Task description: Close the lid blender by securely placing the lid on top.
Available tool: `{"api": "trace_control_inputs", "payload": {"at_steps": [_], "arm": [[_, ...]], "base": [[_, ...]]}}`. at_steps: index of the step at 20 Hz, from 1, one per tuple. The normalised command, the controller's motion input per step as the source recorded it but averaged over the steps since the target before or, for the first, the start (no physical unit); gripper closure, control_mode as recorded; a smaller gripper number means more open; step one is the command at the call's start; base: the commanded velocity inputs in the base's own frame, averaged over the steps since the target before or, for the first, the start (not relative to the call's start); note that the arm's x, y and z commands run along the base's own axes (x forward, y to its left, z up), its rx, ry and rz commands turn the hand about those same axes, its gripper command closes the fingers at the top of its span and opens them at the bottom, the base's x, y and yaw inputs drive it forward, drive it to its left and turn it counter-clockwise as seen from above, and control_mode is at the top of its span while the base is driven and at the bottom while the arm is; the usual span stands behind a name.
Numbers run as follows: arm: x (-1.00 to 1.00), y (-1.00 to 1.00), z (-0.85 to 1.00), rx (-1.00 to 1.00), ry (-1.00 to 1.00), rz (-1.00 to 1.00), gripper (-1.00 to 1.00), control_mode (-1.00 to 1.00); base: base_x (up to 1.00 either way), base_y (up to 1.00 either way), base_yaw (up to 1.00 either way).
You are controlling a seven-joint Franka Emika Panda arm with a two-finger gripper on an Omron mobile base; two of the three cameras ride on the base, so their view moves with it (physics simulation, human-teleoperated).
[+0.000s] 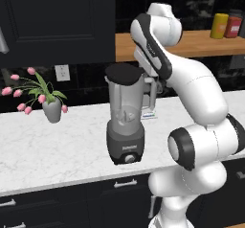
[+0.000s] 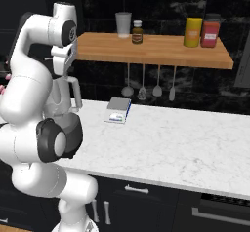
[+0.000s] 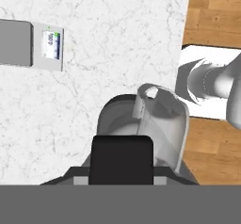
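The blender (image 1: 125, 126) is seen on the white marbled tabletop (image 1: 52, 150): a dark grey motor base with a round front knob, and above it a tall, translucent grey jar with a handle at its right side. The lid (image 1: 123, 73), a round, slightly domed black disc, is held at the top of the jar and matches its rim in width; whether it is fully seated cannot be told.

The lid (image 3: 121, 159) is seen in the hand view as a black block directly above the jar, between the parted fingers of the pincer; it appears to be pinched, though the contact is hidden.

In the left base view the white arm is bent over the jar from the right, and the handle is partly hidden by it.

A small grey scale (image 2: 118, 110) with a pale display is laid flat on the tabletop behind the blender. A grey vase (image 1: 51, 110) holding pink tulips is stood to the left, well apart. On the wooden shelf (image 2: 156, 50) are set a pale tumbler (image 2: 123, 25), a brown bottle (image 2: 137, 32), a yellow canister (image 2: 193, 32) and a red canister (image 2: 210, 31). Four metal utensils (image 2: 149, 87) are hung beneath it.
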Motion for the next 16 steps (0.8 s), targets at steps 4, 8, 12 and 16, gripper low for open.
{"api": "trace_control_inputs", "payload": {"at_steps": [4, 8, 12, 16], "arm": [[0.04, 0.00, -0.01, 0.00, 0.00, 0.00, 1.00, -1.00], [0.29, -0.15, 0.00, -0.02, 0.02, 0.00, 1.00, -1.00], [0.26, -0.11, 0.00, -0.04, 0.07, 0.00, 1.00, -1.00], [0.13, -0.06, -0.06, -0.04, 0.16, 0.00, 1.00, -1.00]], "base": [[0.00, 0.00, 0.00], [0.00, 0.00, 0.00], [0.00, 0.00, 0.00], [0.00, 0.00, 0.00]]}}
